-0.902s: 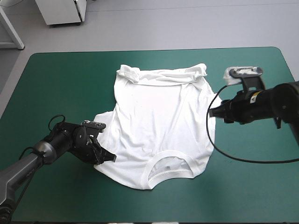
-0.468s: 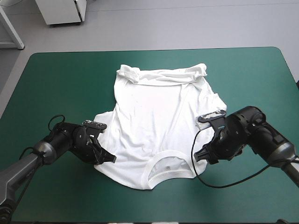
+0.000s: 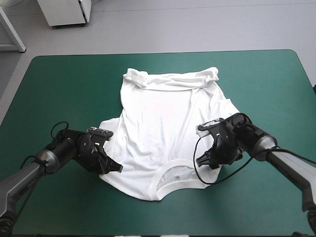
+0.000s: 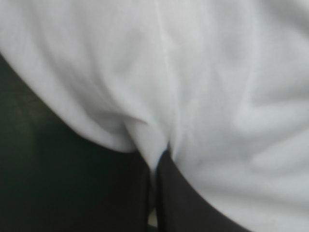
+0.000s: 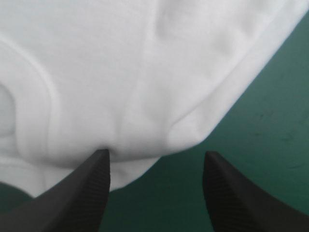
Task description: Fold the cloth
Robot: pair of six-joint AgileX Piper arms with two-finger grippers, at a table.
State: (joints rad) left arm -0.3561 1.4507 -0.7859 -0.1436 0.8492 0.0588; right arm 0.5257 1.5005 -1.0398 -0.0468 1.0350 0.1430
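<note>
Left claw (image 3: 115, 168) pinched one shoulder of the T-shirt (image 3: 168, 123), flat at the table's (image 3: 59, 84) middle; right claw (image 5: 157, 154) gaped empty astride the other shoulder, where a shallow bite might have caught one layer, skewing the fold

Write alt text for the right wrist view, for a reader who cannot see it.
The right pincer stands open at a corner of the white T-shirt, the cloth's edge lying between its black fingers. The T-shirt fills most of the view; teal-green cover shows beside it.
</note>
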